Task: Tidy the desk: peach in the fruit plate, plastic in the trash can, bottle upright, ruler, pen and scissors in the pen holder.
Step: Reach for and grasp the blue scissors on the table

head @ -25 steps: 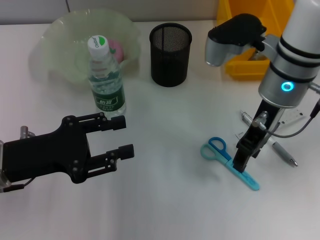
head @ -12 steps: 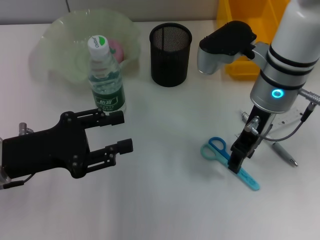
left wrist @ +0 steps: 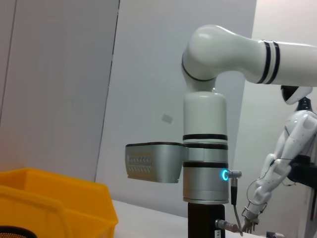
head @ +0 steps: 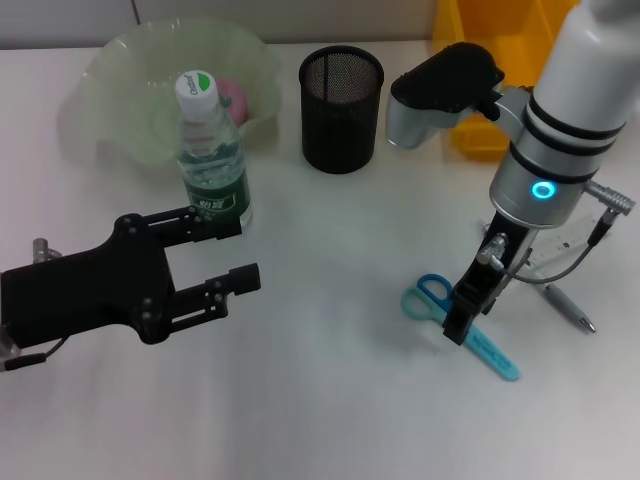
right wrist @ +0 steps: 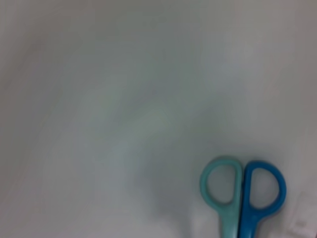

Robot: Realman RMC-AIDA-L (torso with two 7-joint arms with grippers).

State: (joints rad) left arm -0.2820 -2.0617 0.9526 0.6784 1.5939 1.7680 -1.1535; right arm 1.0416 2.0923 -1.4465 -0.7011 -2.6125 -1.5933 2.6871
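Observation:
Blue and teal scissors (head: 438,299) lie flat on the white desk at the right; their handles also show in the right wrist view (right wrist: 241,208). My right gripper (head: 460,322) points down onto the scissors just behind the handles. A pen (head: 568,308) and a clear ruler (head: 572,243) lie to its right. The black mesh pen holder (head: 341,96) stands at the back centre. The bottle (head: 211,152) stands upright in front of the green fruit plate (head: 120,80), which holds the peach (head: 233,97). My left gripper (head: 238,252) is open and empty, near the bottle's base. No plastic or trash can shows.
A yellow bin (head: 497,55) stands at the back right behind my right arm; it also shows in the left wrist view (left wrist: 54,198), with the right arm (left wrist: 205,163) beyond it.
My right gripper has moved left along the scissors toward their handles; the scissors have not moved. My left gripper has drifted slightly left and back, toward the bottle.

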